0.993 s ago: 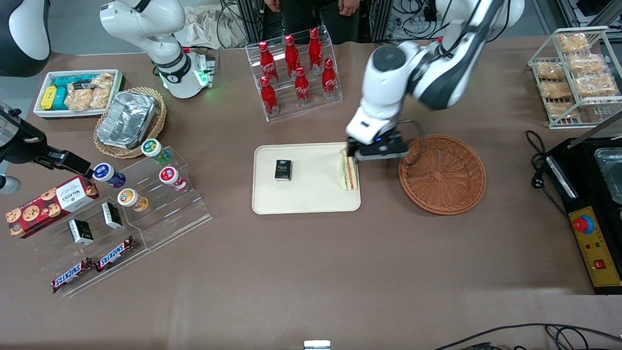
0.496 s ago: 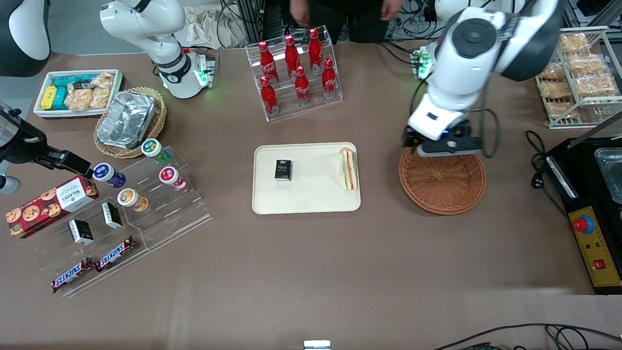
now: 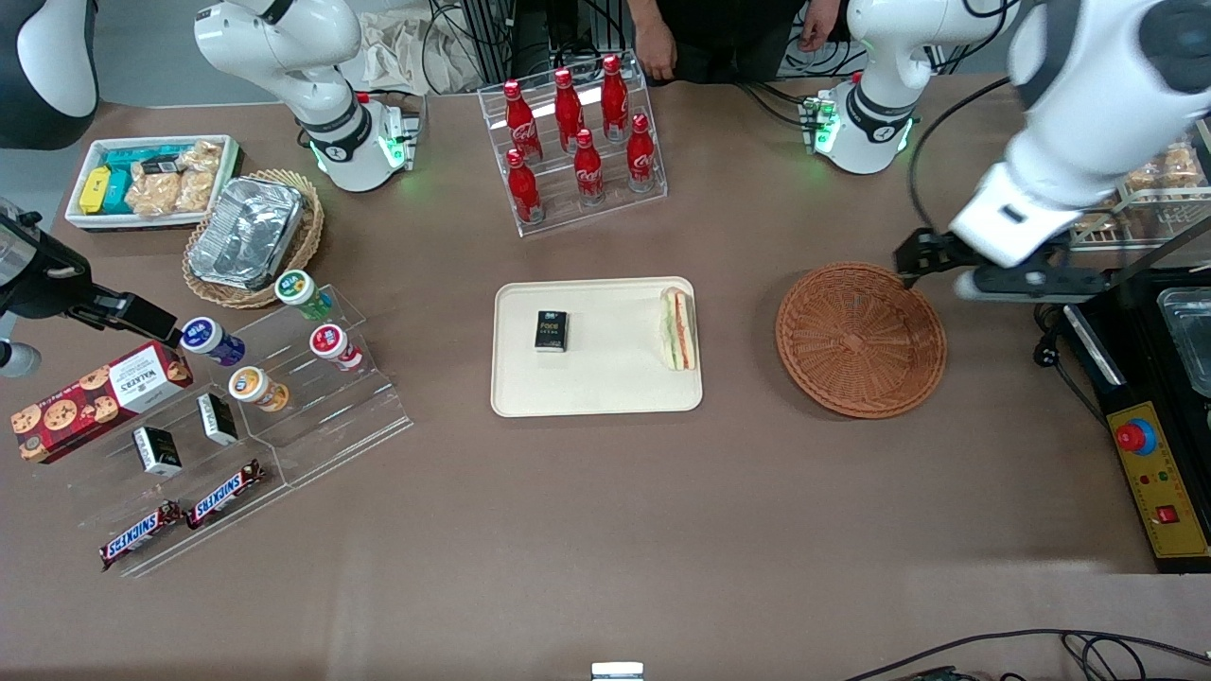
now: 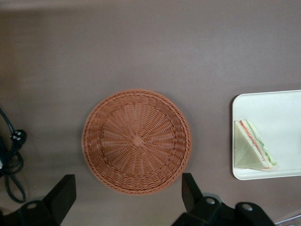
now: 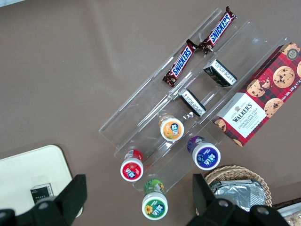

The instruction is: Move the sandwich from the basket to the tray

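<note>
**Sandwich resting on the tray, tool standing clear**

In the front view, the sandwich point(image 3: 677, 329) is lying on the tray point(image 3: 605, 388), against the edge nearest the basket point(image 3: 860, 340), its long axis running from near the camera to far. A small black box point(image 3: 551, 331) is sitting on the same tray, apart from the sandwich and toward the parked arm's end. The basket is holding nothing. The tool point(image 3: 984, 270) is hanging above the counter point(image 3: 605, 511) at the basket's rim, toward the working arm's end, so the basket is lying between it and the sandwich.

In the left wrist view, the tool point(image 4: 127, 197) is showing both fingers point(image 4: 63, 193) spread wide with nothing between them, well above the basket point(image 4: 136, 141). The sandwich point(image 4: 254, 151) is sitting in the tray point(image 4: 282, 101), off to one side of the tool, well apart.

In the right wrist view, none of the task's moving parts are appearing except a corner of the tray point(image 5: 28, 169). The placing looks done; any coming move would be away from the sandwich, not toward it.
</note>
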Available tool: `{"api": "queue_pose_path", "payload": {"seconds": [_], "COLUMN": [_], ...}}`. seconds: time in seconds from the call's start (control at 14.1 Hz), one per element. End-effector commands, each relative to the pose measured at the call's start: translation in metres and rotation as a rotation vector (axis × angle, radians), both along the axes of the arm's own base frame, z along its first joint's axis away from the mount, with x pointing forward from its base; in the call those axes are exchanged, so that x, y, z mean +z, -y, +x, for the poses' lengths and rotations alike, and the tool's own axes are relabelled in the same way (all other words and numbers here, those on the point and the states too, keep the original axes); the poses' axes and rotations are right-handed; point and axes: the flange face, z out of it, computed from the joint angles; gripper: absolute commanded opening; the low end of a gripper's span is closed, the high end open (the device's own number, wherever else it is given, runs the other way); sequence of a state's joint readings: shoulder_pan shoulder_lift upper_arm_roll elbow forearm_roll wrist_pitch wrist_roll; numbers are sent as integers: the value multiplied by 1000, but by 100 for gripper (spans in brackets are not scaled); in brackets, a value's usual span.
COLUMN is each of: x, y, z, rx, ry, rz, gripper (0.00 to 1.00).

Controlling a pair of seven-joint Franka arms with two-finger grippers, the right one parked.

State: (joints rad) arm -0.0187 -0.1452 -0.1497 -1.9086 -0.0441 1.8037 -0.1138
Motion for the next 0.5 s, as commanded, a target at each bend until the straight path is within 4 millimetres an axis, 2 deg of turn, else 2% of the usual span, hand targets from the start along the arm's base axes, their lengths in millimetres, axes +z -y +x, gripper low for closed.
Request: {"api": "queue_pose_path", "payload": {"seconds": [0.0,0.07,0.43], "x": [17,25,38], "y": [-1,-1,-2], "z": [-5,-2,34], "rx": [-19,-26,-36], "ry": [14,30,34], "rz": [-18,-22,8], "gripper": [100,100,100]}}
